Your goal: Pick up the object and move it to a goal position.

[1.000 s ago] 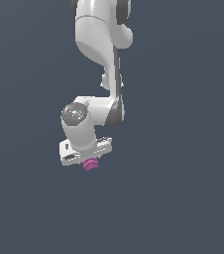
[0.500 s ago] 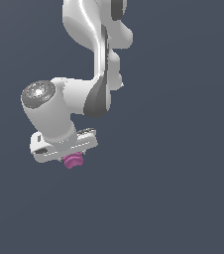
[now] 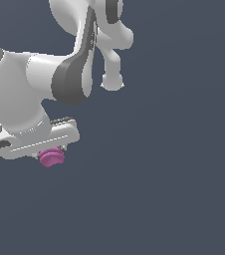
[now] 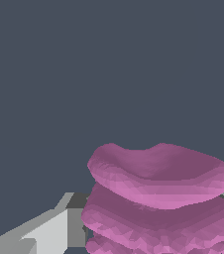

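The object [image 3: 51,157] is a small magenta-pink lump with ridged, stacked layers, hanging just under the white hand at the exterior view's left. My gripper [image 3: 49,154] is shut on it, and the hand's body hides most of the fingers there. In the wrist view the object [image 4: 158,198] fills the near part of the picture, with one grey-white finger [image 4: 44,233] pressed against its side. The other finger shows only as a thin sliver at the picture's edge.
The white and dark grey arm [image 3: 69,74] rises from the hand toward the top of the exterior view. Behind everything lies a plain dark blue-grey backdrop with no other objects in sight.
The hand with the pink object has swung toward the exterior view's left and looms far larger in the picture. The grip on the object is unchanged.
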Robot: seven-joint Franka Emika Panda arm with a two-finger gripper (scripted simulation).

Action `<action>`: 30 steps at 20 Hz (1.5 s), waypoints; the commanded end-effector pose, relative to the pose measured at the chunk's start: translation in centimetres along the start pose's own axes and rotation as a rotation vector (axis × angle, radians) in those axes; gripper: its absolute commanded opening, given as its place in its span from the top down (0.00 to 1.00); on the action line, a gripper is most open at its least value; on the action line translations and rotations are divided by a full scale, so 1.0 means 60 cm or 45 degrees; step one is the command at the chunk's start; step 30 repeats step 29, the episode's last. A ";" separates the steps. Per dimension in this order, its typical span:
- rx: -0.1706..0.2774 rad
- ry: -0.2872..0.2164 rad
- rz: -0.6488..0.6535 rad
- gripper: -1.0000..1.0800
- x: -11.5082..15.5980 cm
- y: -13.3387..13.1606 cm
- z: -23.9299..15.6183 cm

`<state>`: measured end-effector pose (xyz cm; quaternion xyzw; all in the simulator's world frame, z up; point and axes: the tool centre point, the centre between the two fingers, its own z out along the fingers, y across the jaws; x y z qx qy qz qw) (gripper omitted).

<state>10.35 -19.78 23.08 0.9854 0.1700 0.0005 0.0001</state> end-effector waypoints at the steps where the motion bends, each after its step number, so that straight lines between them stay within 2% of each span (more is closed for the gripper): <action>1: 0.001 -0.001 -0.001 1.00 0.001 0.016 -0.023; 14: 0.001 -0.001 -0.001 1.00 0.007 0.070 -0.095; 30: 0.000 -0.001 -0.001 1.00 0.011 0.083 -0.112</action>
